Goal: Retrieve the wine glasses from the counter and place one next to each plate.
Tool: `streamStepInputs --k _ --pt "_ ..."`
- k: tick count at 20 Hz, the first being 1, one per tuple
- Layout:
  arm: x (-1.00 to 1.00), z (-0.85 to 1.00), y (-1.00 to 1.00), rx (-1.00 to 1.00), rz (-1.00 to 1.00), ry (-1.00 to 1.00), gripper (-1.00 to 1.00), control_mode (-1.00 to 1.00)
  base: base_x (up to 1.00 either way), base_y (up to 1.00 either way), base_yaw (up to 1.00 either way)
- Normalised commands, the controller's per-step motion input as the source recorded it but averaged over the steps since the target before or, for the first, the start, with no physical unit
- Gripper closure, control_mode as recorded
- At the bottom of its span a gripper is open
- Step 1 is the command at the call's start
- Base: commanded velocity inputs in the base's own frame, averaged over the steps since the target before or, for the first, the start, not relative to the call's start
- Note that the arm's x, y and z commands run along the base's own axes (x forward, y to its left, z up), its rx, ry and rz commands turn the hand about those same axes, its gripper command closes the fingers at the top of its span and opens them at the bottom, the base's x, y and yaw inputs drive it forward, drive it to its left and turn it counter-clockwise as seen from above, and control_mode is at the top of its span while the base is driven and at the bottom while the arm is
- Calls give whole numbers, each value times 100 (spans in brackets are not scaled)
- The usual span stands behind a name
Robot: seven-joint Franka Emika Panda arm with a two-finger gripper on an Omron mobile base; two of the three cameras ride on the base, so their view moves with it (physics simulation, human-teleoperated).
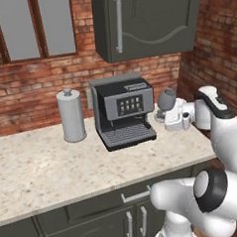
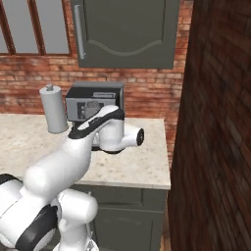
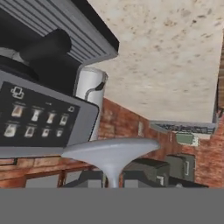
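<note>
At the right end of the counter (image 1: pixel 54 169), beside the coffee machine (image 1: pixel 124 111): one white robot arm, forearm laid out level above the worktop, wrist pointing toward the machine. Gripper (image 1: pixel 162 117): closed to a narrow gap on the stem of a wine glass (image 1: pixel 166 99); the fingertips themselves are hidden behind the hand, so the exact contact cannot be made out. Wine glass: grey, smoky, dark bowl standing above the hand in the left base view, lifted clear of the stone, just right of the machine's drip tray. In the hand view the camera is rolled over; the glass's round foot (image 3: pixel 110 151) spreads directly ahead of the fingers, its stem running down to the lower edge at centre. Coffee machine: dark grey, black front panel with a small icon screen (image 3: pixel 37 117), ribbed tray at its base. Canister (image 1: pixel 71 116): tall, pale grey, knobbed lid, upright on the counter left of the machine, apart from it. Wall cabinet (image 1: pixel 145 19): dark grey, silver bar handle, above the machine. Backdrop: red brick wall.
</note>
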Motion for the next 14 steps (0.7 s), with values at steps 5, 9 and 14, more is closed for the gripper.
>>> streamStepInputs --k 5,9,14 --pt "-59 42 -28 3 0 4 100 -100 0 0 0" --pt "-87 24 -6 1 0 -1 100 -100 0 0 0" --pt "-94 42 0 1 0 -28 100 -100 0 0 0"
